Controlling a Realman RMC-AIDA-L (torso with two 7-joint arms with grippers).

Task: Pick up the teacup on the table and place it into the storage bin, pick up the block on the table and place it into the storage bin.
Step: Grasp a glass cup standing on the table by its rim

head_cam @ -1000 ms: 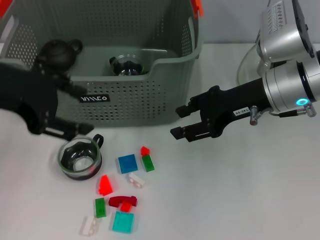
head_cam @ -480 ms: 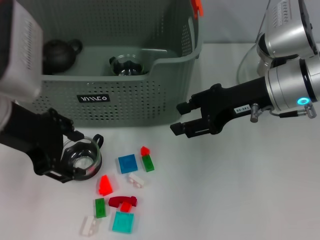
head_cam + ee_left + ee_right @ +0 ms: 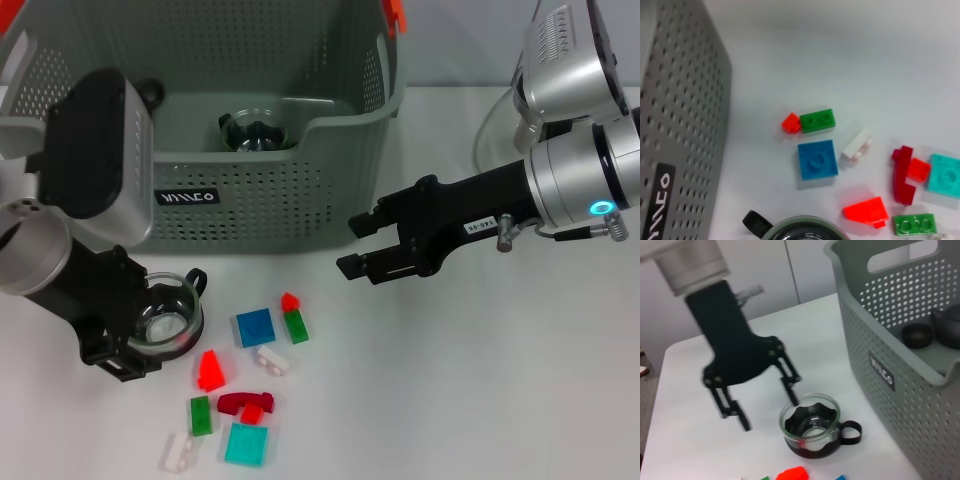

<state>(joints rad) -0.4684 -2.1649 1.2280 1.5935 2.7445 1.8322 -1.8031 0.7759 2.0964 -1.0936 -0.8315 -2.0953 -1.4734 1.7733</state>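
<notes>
The glass teacup with a black handle stands on the white table left of the blocks. My left gripper is down at it, open, both fingers by the cup's left edge; the right wrist view shows this gripper just behind the teacup. Small blocks lie to the cup's right: a blue block, a green block, a red wedge and others. The grey storage bin stands behind them. My right gripper hovers open, right of the bin.
Inside the bin sit a glass cup and a black teapot, mostly hidden by my left arm. A clear round dish edge shows at the back right. The left wrist view shows the bin wall beside the blue block.
My left arm has come down from in front of the bin wall to the teacup, its open fingers now just short of the cup. The right gripper has hardly moved.
</notes>
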